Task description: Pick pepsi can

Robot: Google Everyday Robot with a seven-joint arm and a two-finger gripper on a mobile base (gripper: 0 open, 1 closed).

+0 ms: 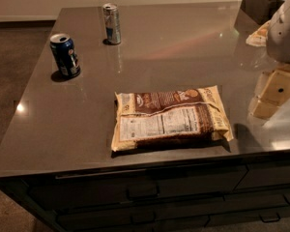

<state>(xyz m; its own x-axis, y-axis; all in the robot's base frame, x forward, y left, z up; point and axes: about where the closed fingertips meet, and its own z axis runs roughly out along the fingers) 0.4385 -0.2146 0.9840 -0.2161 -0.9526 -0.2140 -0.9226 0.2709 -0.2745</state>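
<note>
Dark blue pepsi can [65, 55] stands upright on the bench [53, 129], upper left of the frame, near the left edge. Silver top, tab hole visible, small white and red markings on the side. Nothing touches it.

Second can noted: slim silver-and-blue can [111, 23], taller, upright, further back and to the right of the pepsi can, well apart from it. Not the target.

Centre of frame, toward the near edge of the bench: flat snack bag [171, 117], tan and brown, lying label-up with the nutrition panel showing. Dark container [253, 6] at the far upper right corner. Drawers [145, 192] run along the front below the bench top.

Claw [273, 98]: at the far right edge of the frame, pale cream parts under a white arm housing, low over the right side of the bench. Partly cut off by the frame edge. It is wide apart. No sign of anything held in it; contact with the bench surface cannot be judged.

Progress, as a judgement: pick not yet begun in any visible way. The can sits on the bench, ungrasped, and the claw is on the opposite side, with the snack bag lying between the two. Left to do: carry the claw across to the upper left, line up on the pepsi can rather than the slim one, grip, lift.
</note>
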